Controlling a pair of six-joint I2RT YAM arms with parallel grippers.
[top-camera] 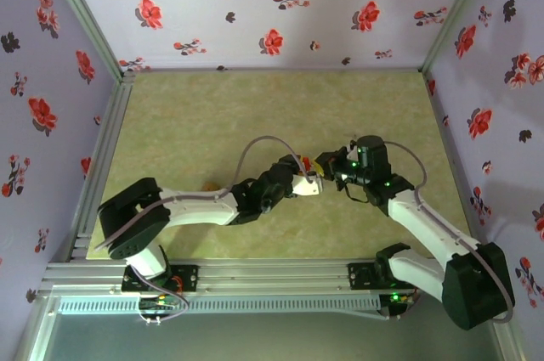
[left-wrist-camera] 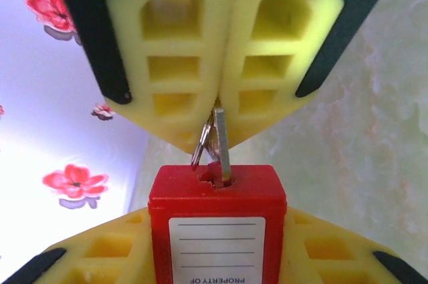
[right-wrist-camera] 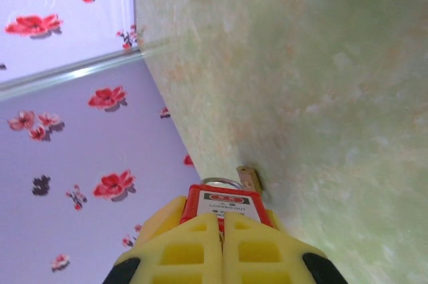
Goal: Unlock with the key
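the tiny dark-grey metal key (left-wrist-camera: 223, 142) stands with its blade in the keyhole of the red block-shaped padlock (left-wrist-camera: 217, 194). its head is pinched between the yellow ribbed fingers (left-wrist-camera: 274, 47) of the right gripper (left-wrist-camera: 217, 107), which are pressed together on it. a thin second metal piece hangs just beside the key, touching it. the left gripper (left-wrist-camera: 217, 227) clamps the padlock's body between its own yellow fingers (left-wrist-camera: 100, 254), one on each side. seen from the right wrist, the padlock's silver shackle (right-wrist-camera: 217, 181) points away, with the green marbled table (right-wrist-camera: 321, 63) behind it.
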